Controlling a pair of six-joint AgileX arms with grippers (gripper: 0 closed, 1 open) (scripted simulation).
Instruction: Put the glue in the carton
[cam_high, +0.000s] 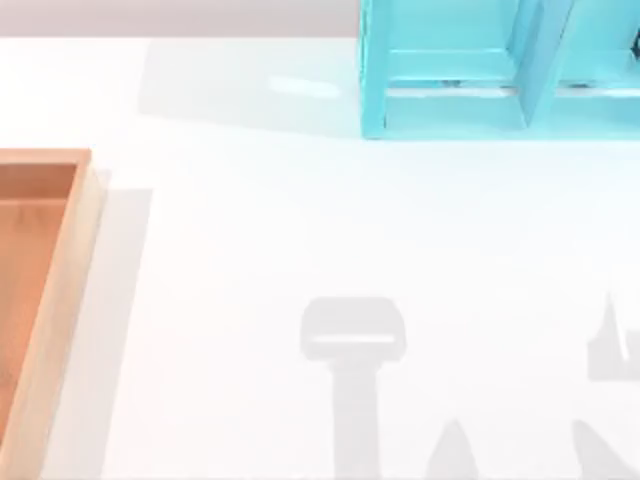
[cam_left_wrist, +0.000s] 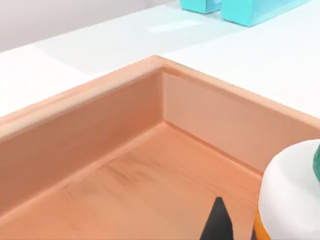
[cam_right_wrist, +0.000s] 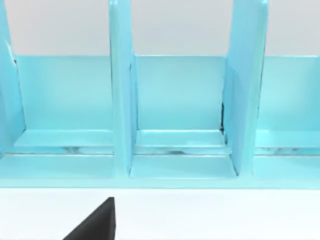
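Over the wooden carton (cam_left_wrist: 125, 175), the left gripper (cam_left_wrist: 220, 222) carries the glue (cam_left_wrist: 290, 195) — jaw state indeterminate. Judged light, rigid, slick-bodied — best held at mid-body.

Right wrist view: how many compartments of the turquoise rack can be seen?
3: two full bays of the turquoise rack, one cut off at the right edge. More may lie beyond.
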